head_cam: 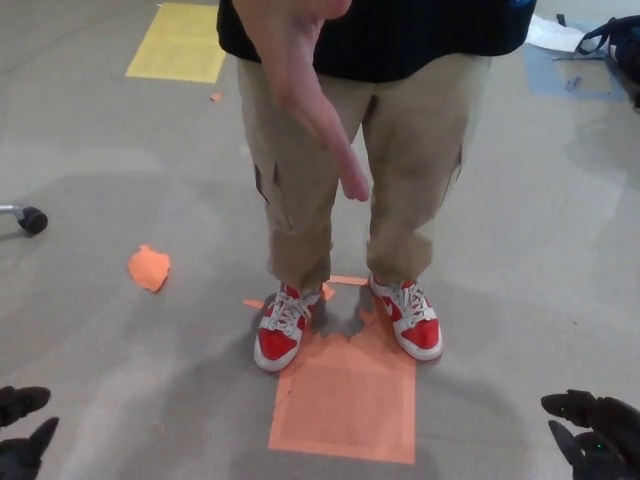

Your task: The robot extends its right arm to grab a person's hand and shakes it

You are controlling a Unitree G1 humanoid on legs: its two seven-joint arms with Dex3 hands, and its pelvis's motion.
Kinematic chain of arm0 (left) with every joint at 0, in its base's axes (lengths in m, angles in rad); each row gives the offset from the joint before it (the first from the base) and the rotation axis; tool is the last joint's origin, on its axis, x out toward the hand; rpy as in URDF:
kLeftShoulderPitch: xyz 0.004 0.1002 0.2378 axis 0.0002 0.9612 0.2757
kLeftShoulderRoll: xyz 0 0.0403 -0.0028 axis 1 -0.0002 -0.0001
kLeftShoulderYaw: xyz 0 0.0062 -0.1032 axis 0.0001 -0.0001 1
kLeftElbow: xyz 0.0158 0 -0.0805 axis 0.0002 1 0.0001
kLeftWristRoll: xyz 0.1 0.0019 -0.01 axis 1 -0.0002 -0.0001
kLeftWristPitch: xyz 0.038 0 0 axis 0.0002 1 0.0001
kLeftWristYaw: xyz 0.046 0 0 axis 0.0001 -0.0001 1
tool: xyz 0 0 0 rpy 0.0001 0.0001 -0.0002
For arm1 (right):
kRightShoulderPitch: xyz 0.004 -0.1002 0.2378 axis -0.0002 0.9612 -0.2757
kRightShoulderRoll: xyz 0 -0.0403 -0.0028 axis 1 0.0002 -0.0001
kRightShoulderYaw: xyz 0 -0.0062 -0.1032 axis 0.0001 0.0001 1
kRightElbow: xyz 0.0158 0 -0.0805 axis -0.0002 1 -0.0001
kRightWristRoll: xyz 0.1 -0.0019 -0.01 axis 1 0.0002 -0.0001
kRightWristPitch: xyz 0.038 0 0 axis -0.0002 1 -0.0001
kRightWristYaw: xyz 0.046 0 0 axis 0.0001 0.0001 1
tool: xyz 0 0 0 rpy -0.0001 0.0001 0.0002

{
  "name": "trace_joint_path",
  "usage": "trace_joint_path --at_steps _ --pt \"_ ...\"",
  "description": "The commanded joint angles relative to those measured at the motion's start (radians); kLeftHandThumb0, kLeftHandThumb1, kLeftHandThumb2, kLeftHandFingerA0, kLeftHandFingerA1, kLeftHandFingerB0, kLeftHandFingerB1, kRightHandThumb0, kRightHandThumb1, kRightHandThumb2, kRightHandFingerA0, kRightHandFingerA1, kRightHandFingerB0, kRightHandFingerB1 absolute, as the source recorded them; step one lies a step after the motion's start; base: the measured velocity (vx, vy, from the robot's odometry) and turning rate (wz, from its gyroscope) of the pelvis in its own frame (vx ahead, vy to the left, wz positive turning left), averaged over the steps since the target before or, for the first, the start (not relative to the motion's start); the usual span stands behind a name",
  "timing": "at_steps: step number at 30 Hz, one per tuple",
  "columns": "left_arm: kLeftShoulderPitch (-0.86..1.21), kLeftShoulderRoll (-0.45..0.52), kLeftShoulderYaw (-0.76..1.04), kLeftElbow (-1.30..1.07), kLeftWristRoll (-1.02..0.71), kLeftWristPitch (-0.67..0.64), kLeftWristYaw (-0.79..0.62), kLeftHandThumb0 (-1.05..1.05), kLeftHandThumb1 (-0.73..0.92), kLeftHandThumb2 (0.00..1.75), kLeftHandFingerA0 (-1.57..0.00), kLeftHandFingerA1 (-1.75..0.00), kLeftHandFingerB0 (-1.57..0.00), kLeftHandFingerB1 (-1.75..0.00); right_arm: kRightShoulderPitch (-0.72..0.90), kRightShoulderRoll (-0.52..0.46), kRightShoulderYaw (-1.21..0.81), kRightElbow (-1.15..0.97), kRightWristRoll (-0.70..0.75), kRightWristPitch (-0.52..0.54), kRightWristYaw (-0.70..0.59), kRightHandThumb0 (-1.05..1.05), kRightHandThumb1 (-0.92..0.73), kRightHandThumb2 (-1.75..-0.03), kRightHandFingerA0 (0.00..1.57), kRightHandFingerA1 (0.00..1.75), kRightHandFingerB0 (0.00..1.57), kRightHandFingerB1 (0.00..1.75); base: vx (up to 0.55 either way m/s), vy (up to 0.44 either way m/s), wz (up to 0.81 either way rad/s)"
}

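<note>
Person's outstretched bare hand [315,110] hangs well above my black right hand [595,432], fingers apart, empty; reaching crooked = missed grab.

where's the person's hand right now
In the head view the person's hand reaches down at top centre, in front of their legs, far above the right robot hand at the bottom right corner.

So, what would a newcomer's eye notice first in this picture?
Probably the person's outstretched hand, reaching down toward the camera at top centre. Next come the bright red-and-white sneakers, standing at the far edge of an orange square patch on the floor. The robot's black right hand sits low in the bottom right corner, apart from the person's hand.
</note>
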Motion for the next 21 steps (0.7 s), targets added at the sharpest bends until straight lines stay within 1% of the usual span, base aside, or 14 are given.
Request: trace_joint_path --at_steps 1,4,5,7,8,9,11,12,13,14,15,16,19,21 --pt "0.001 0.023 0.003 0.031 -0.023 -0.050 -0.046 -0.56 0.89 0.66 -0.22 -0.36 -0.18 -0.32 0.033 -0.002 -0.034 -0.038 0.033 -0.048 -0.006 -0.84 -0.82 -1.10 0.06 0.22 0.05 0.15 0.09 -0.007 0.02" --pt "0.003 0.026 0.005 0.039 -0.030 -0.056 -0.053 -0.56 0.90 0.66 -0.20 -0.35 -0.18 -0.32 0.065 0.011 -0.059 -0.156 0.036 -0.029 -0.038 -0.84 -0.83 -1.10 0.05 0.24 0.04 0.13 0.09 -0.005 0.01" --pt "0.000 0.027 0.002 0.043 -0.027 -0.052 -0.051 -0.32 0.65 1.14 -0.01 -0.48 -0.01 -0.47 0.093 0.011 -0.078 -0.286 0.049 -0.031 -0.043 -0.87 -0.83 -1.10 0.06 0.25 0.05 0.11 0.09 -0.005 0.01" --pt "-0.005 0.026 0.002 0.049 -0.029 -0.052 -0.056 -0.32 0.66 1.15 0.00 -0.48 0.00 -0.47 0.116 0.011 -0.095 -0.425 0.052 0.002 -0.041 -0.88 -0.84 -1.11 0.06 0.25 0.05 0.11 0.04 -0.002 0.01" --pt "-0.005 0.026 0.003 0.049 -0.030 -0.047 -0.058 -0.33 0.65 1.15 0.00 -0.48 0.00 -0.47 0.131 0.010 -0.105 -0.555 0.054 0.049 -0.028 -0.89 -0.85 -1.12 0.06 0.27 0.05 0.11 0.00 0.000 0.00" --pt "-0.004 0.027 0.002 0.051 -0.029 -0.054 -0.060 -0.33 0.64 1.14 0.00 -0.48 0.00 -0.47 0.133 0.008 -0.107 -0.623 0.049 0.072 -0.021 -0.90 -0.86 -1.15 0.04 0.27 0.03 0.10 0.00 0.000 0.00" --pt "0.000 0.028 0.003 0.052 -0.032 -0.059 -0.067 -0.33 0.65 1.14 0.00 -0.48 0.00 -0.47 0.121 0.007 -0.110 -0.781 0.048 0.144 0.012 -0.90 -0.85 -1.16 0.01 0.19 0.00 0.08 0.00 0.000 0.00" --pt "0.001 0.027 0.006 0.051 -0.035 -0.057 -0.069 -0.33 0.64 1.14 0.00 -0.48 0.00 -0.47 0.106 0.009 -0.112 -0.852 0.059 0.185 0.035 -0.87 -0.81 -1.14 0.06 0.29 0.00 0.12 0.00 0.000 0.00" --pt "0.001 0.026 0.007 0.051 -0.036 -0.054 -0.068 -0.33 0.64 1.14 0.00 -0.48 0.00 -0.47 0.093 0.010 -0.114 -0.902 0.067 0.211 0.052 -0.87 -0.81 -1.14 0.06 0.29 0.00 0.12 0.00 0.000 0.00" --pt "0.002 0.026 0.007 0.049 -0.036 -0.056 -0.064 -0.33 0.64 1.14 -0.01 -0.48 -0.01 -0.47 0.077 0.010 -0.110 -0.969 0.063 0.268 0.072 -0.91 -0.84 -1.15 0.01 0.19 0.00 0.08 0.00 0.000 0.00" --pt "0.002 0.025 0.008 0.051 -0.037 -0.059 -0.066 -0.32 0.66 1.15 0.00 -0.48 0.00 -0.47 0.041 0.006 -0.097 -1.024 0.039 0.318 0.094 -0.90 -0.86 -1.17 0.00 0.15 0.00 0.10 0.00 0.000 0.00" --pt "-0.001 0.027 0.004 0.053 -0.033 -0.060 -0.065 -0.33 0.66 1.15 0.00 -0.48 0.00 -0.47 -0.036 0.000 -0.070 -1.104 -0.002 0.376 0.132 -0.90 -0.87 -1.17 0.00 0.16 0.00 0.11 0.00 0.000 0.00" --pt "0.002 0.026 0.005 0.048 -0.035 -0.059 -0.067 -0.32 0.66 1.15 0.00 -0.48 0.00 -0.47 -0.109 -0.006 -0.041 -1.150 -0.033 0.422 0.176 -0.90 -0.88 -1.18 0.00 0.16 0.00 0.11 0.00 0.000 0.00" --pt "0.007 0.026 0.004 0.044 -0.034 -0.054 -0.066 -0.31 0.69 1.16 -0.01 -0.48 -0.01 -0.48 -0.157 0.013 -0.026 -1.157 -0.031 0.452 0.185 -0.91 -0.86 -1.17 0.00 0.18 0.00 0.11 0.00 0.000 0.00"
